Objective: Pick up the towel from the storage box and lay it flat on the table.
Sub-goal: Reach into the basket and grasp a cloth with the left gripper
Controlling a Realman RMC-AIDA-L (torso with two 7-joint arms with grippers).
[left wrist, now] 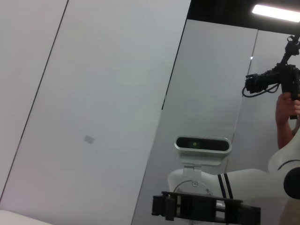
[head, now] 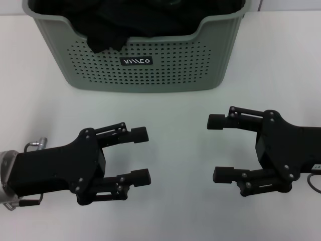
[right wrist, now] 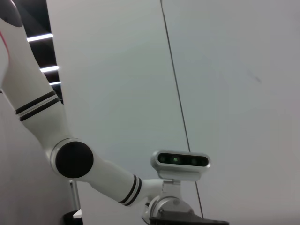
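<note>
Both grippers hovered over the white table (head: 40, 60), nearer than the storage box (head: 145, 68). The left gripper (head: 142, 155) and the right gripper (head: 215, 148) faced each other across a bare gap, each with its fingers spread wide and gripping nothing.

The likeliest slip was grabbing the wrong cloth. The grey-green perforated basket at the far side held a heap of dark cloth (head: 125, 22), one fold draped over the dipped front rim near its left end. No mustard or teal face of the towel could be made out in that pile, so the towel's place was unclear. A blind reach might also snag several cloths at once or drag the basket.
</note>
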